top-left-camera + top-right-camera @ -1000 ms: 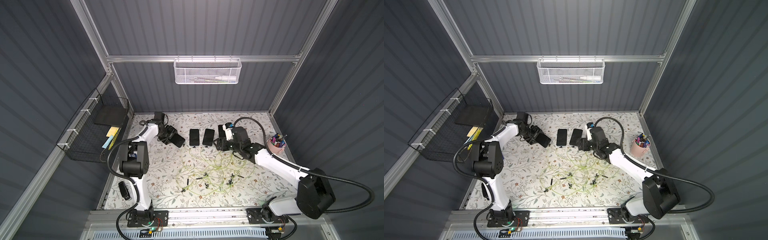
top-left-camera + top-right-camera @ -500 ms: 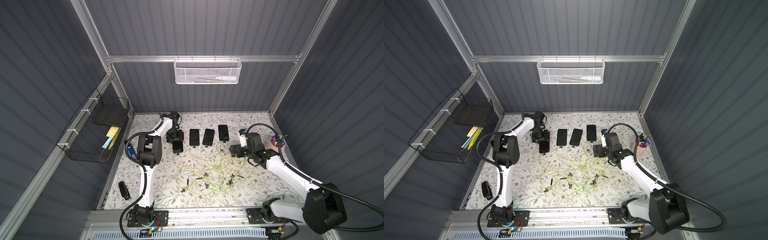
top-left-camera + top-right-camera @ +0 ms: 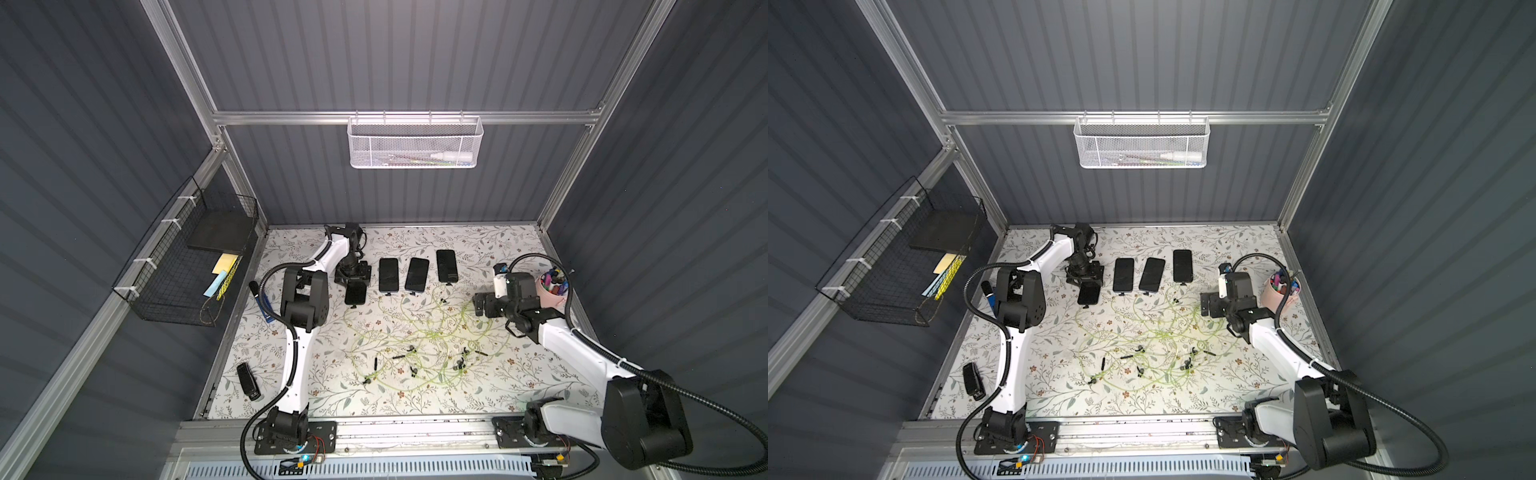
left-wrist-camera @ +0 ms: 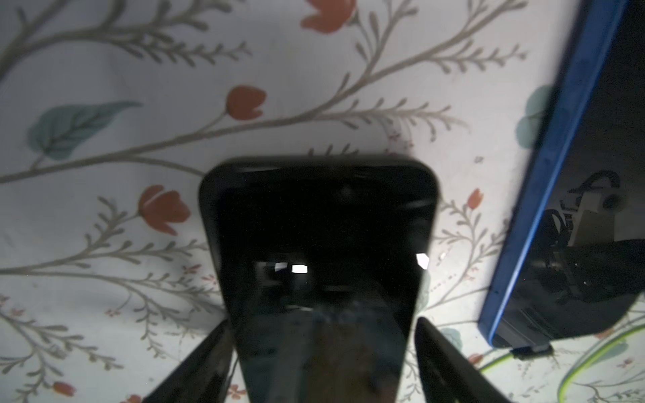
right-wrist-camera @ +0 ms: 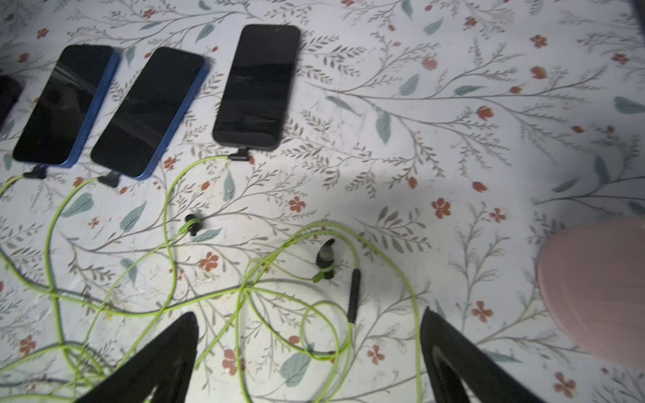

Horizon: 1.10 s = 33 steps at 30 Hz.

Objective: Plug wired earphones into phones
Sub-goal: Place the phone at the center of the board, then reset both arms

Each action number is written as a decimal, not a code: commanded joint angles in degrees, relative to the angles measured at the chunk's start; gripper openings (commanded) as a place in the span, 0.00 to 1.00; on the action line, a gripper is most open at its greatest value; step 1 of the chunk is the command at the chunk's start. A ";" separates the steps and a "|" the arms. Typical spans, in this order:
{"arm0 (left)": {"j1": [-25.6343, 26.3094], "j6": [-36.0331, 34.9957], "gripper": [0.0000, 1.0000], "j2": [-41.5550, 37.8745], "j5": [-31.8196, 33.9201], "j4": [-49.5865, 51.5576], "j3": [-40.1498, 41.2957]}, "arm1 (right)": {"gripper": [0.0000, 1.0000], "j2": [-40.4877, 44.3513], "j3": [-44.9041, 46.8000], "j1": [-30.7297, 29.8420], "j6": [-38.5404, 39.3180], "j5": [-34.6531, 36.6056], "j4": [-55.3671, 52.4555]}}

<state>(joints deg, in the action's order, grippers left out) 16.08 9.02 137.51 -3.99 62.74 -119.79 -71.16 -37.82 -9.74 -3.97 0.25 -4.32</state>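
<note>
Toward the far edge of the table (image 3: 498, 245) the left gripper (image 4: 323, 324) straddles the leftmost phone (image 4: 317, 226), clamped or not I cannot tell; the right gripper (image 5: 310, 314) gapes empty near the wired earphones (image 5: 325, 260): lift straight up, sparing the plug (image 3: 353, 306).

You get bright, even light on the table (image 3: 498, 249) in both top views, walls (image 3: 83, 124) dark, lines bowing at the edges. Wrist views are dimmer and soft: glare spots on the phone (image 4: 319, 226), pink cup (image 5: 593, 289) blurred.
</note>
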 commanded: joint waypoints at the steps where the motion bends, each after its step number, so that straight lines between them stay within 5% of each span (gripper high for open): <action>1: -0.25 -2.43 0.97 -1.12 -2.19 -1.98 0.26 | 0.99 -1.51 1.94 2.24 1.56 1.53 6.45; 6: -0.26 -3.02 1.00 -4.46 -1.63 -3.95 0.36 | 0.99 -4.38 7.02 4.72 0.59 3.34 18.14; 10: -1.30 -2.68 1.00 -12.63 5.85 -9.21 4.46 | 0.99 -6.87 8.43 5.08 1.30 6.35 25.72; 16: -9.60 2.39 1.00 -34.83 14.56 -33.33 32.20 | 0.99 -9.94 11.14 6.92 3.38 8.80 40.71; 21: -11.48 0.85 1.00 -47.57 23.98 -49.59 54.75 | 0.99 -16.38 14.54 9.52 3.30 4.34 52.78; 23: -11.54 0.40 1.00 -49.72 25.76 -54.52 60.17 | 0.99 -18.51 16.53 9.85 3.18 3.70 59.84; 33: -11.68 4.44 1.00 -52.22 34.24 -73.29 78.72 | 0.99 -17.28 15.76 9.76 3.13 3.93 56.29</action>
<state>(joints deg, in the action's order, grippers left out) 4.51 11.75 87.18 25.93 -0.58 -45.30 -88.62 -21.78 0.08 -1.06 4.45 49.91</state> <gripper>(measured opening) 0.995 0.994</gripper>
